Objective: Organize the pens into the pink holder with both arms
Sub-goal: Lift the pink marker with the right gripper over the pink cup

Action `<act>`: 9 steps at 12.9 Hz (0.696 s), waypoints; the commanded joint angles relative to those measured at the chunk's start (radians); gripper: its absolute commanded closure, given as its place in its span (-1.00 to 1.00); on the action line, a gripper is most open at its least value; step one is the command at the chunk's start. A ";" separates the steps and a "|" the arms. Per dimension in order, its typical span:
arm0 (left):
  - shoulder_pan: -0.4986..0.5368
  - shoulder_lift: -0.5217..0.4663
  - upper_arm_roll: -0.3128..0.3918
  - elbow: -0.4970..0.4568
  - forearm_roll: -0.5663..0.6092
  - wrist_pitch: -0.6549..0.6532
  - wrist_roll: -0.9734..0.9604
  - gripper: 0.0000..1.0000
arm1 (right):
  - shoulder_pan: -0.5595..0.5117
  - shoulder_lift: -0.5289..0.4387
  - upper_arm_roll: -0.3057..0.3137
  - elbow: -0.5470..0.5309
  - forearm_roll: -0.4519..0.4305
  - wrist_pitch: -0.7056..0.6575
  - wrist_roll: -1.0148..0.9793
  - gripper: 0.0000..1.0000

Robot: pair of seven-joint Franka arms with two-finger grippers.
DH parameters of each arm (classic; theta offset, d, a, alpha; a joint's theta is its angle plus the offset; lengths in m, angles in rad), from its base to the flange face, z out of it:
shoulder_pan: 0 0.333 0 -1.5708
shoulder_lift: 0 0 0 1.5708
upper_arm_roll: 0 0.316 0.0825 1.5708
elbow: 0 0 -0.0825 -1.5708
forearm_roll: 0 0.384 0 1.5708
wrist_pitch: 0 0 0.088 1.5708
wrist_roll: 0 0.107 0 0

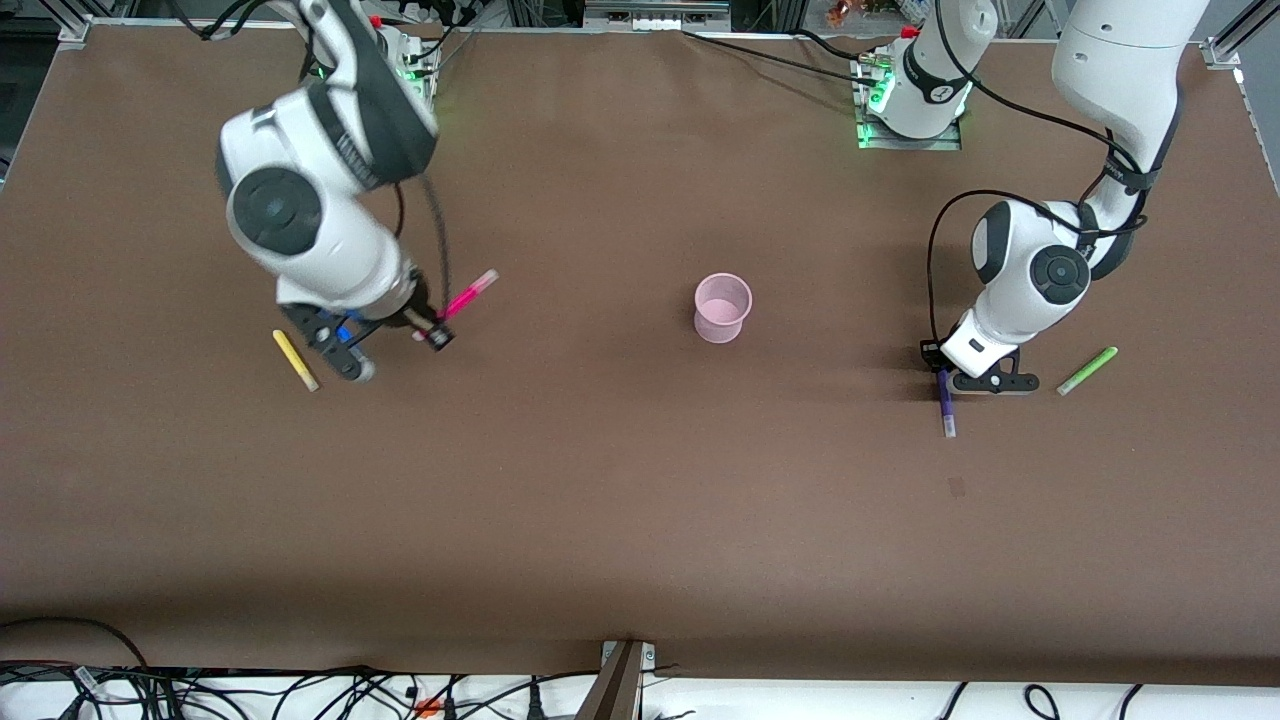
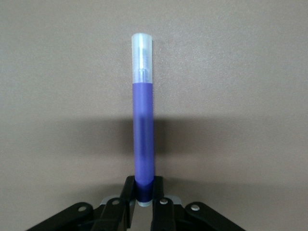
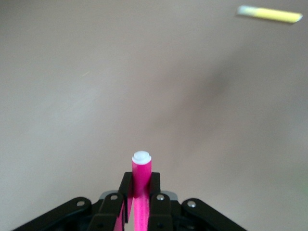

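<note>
Both arms at pick-up step: right gripper (image 3: pixel 140 199) clenched on magenta pen (image 1: pixel 469 296), raised over table (image 1: pixel 640 500), left gripper (image 2: pixel 144 192) clamped on purple pen (image 2: pixel 143 139) low at table; next, carry to pink holder (image 1: pixel 722 307), tip pens upright.

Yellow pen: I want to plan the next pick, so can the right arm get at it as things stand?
Probably not yet: the right gripper is shut on the magenta pen, though the yellow pen lies unobstructed beside it.
</note>
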 commanded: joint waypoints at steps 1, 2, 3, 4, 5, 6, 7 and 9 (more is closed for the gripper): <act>-0.005 0.035 0.000 0.028 0.005 0.005 -0.006 0.76 | 0.128 0.045 -0.003 0.129 -0.055 -0.009 0.054 1.00; -0.005 0.035 0.000 0.028 0.005 0.005 -0.006 0.84 | 0.153 0.059 0.000 0.156 -0.084 0.023 0.048 1.00; -0.005 0.035 0.000 0.031 0.005 0.005 -0.004 1.00 | 0.183 0.074 0.000 0.169 -0.096 0.089 0.048 1.00; -0.002 0.035 0.000 0.031 0.005 0.004 -0.004 1.00 | 0.205 0.088 -0.001 0.169 -0.101 0.179 0.048 1.00; 0.001 0.035 0.000 0.032 0.005 0.004 -0.003 1.00 | 0.226 0.110 -0.001 0.169 -0.115 0.259 0.051 1.00; 0.007 0.033 -0.001 0.032 0.004 0.001 -0.004 1.00 | 0.252 0.126 -0.001 0.169 -0.162 0.315 0.051 1.00; 0.009 0.032 -0.003 0.034 0.004 -0.008 -0.004 1.00 | 0.278 0.149 -0.001 0.169 -0.235 0.362 0.055 1.00; 0.009 0.029 -0.006 0.066 -0.050 -0.069 -0.010 1.00 | 0.337 0.189 -0.009 0.170 -0.300 0.479 0.065 1.00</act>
